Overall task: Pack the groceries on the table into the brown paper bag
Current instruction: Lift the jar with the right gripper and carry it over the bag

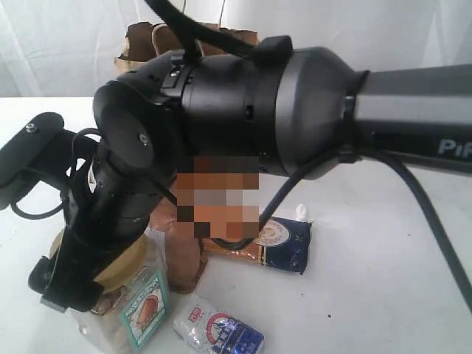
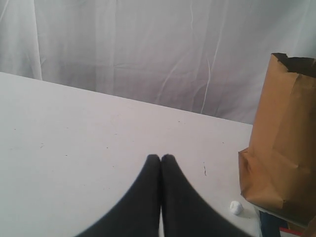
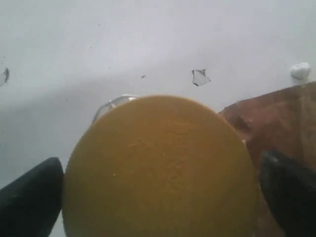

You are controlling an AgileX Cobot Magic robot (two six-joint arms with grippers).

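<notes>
The gold-lidded jar (image 3: 163, 138) is standing at 7 o'clock on the worktop (image 1: 383, 295), with the brown paper bag (image 1: 140, 44) at 12 o'clock from it. The right gripper (image 3: 159, 193) is straddling the lid, jaws wide; closing and lifting are likely coming next. Only the left wrist view is showing the left gripper (image 2: 160, 165), pinched shut and empty.

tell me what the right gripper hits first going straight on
The right gripper would most likely meet the gold-lidded clear jar first: its lid fills the gap between the open jaws, though depth is unclear.
</notes>
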